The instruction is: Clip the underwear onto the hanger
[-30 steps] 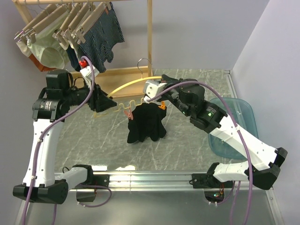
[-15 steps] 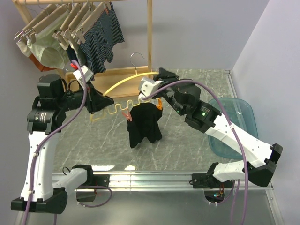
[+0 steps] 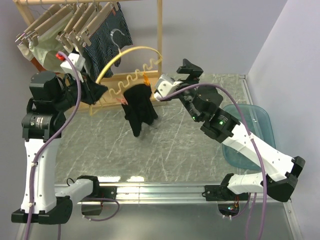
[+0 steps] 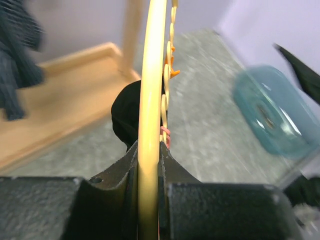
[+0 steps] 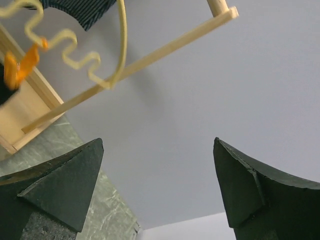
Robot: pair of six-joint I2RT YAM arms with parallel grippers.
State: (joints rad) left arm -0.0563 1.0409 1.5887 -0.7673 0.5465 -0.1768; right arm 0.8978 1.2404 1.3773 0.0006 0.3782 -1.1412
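- Step in hand, by the look of it: the tail end of clipping, with the underwear dangling from the hanger over the marble-patterned table.
- Left gripper: nearly closed, pinched on the hanger's arched top near its left end, holding it tilted with the hook up toward the wooden rack.
- Right gripper: spread wide, nothing between the jaws, near the hanger's right end but apart from it.
- Hard to tell whether both clips bite the waistband: orange clip at the top of the bunched cloth, pinkish clip at its left edge, perhaps gripping.
- Next, probably: hold the left pinch firm on the thin, smooth rod, check that second clip, then carry the hook toward the rack's rail without swinging the load.
- Materials and shapes:
  - hanger: thin yellow plastic-looking rod, smooth arch above, wavy zigzag bar below
  - clips: small and sprung
  - underwear: soft black fabric, limp, hanging in a bunched fold much narrower than the bar
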